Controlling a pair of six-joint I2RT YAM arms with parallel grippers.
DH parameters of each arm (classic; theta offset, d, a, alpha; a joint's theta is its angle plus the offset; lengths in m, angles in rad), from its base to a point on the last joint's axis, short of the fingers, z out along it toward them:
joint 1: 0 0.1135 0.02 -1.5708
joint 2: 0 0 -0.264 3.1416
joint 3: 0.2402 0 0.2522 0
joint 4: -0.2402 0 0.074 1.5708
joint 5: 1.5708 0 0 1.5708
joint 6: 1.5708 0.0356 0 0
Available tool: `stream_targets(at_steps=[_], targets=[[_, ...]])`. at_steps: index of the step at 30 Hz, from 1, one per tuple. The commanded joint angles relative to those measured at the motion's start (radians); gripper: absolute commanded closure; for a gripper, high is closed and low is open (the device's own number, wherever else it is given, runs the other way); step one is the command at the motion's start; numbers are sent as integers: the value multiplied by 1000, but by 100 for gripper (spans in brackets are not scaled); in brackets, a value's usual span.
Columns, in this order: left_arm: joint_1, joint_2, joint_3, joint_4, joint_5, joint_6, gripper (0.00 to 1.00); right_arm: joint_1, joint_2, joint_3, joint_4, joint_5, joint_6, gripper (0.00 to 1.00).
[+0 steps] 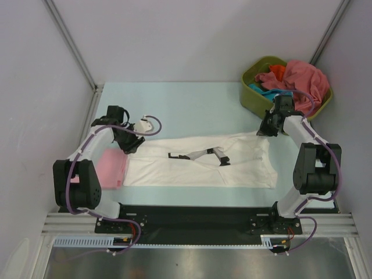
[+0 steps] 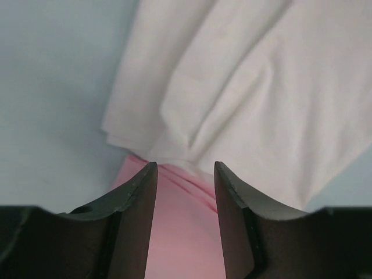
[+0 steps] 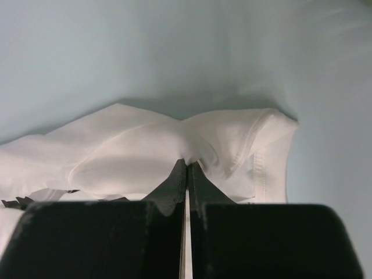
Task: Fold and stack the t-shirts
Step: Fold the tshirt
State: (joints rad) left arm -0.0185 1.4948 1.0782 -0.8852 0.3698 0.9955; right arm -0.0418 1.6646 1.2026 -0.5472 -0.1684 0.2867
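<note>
White tee (image 1: 174, 171) lies flat along the table (image 1: 192, 110), down and to the left of the tub (image 1: 249, 93), its long side running away from the tub toward the left arm. Small dark marks (image 1: 197, 155) sit about mid-cloth. The end of it nearest the tub is bunched and lifted a little.

The right gripper (image 1: 261, 131) is at that end, just below the tub's near-left corner. In the right wrist view its fingers (image 3: 174, 183) are pressed together with a fold of the white tee (image 3: 133, 157) pinched at the tips; the hemmed edge of the cloth stands up just beside them.

The left gripper (image 1: 131, 144) is at the end of the white tee farthest from the tub, over its far corner. In the left wrist view the fingers (image 2: 139, 197) stand moderately apart and grip nothing. Between them shows the pink tee (image 2: 183, 232), and the white tee (image 2: 261, 87) lies just beyond the tips, its edge overlapping the pink.

Seen from above, the pink tee (image 1: 109, 165) lies folded on the table, touching the white tee's end farthest from the tub.

Inside the tub is a heap of tees: a rose-red one (image 1: 299, 78) on top, spilling over the rim, an orange one (image 1: 278, 68) behind it, and a teal one (image 1: 261, 91) at the side nearest the white tee.
</note>
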Motion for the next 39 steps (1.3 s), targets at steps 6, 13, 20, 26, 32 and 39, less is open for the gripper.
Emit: stream_targets(at_steps=[6,13,20,26,32,39], targets=[[-72,105,23,193,-195,-28,50,-7,-3,-26,41,-6,-9,100],[-72,159,29,111,-154,14,53,-7,-2,-38,56,-11,2,100],[-67,131,42,136,-164,8,100,-10,-5,-18,43,-25,-1,100],[-67,97,29,439,-330,-52,100,-26,40,52,58,-10,17,100],[-67,143,46,525,-397,-70,100,-26,141,146,85,3,26,85],[-75,139,31,546,-378,-110,100,-6,115,184,-32,101,-35,53]])
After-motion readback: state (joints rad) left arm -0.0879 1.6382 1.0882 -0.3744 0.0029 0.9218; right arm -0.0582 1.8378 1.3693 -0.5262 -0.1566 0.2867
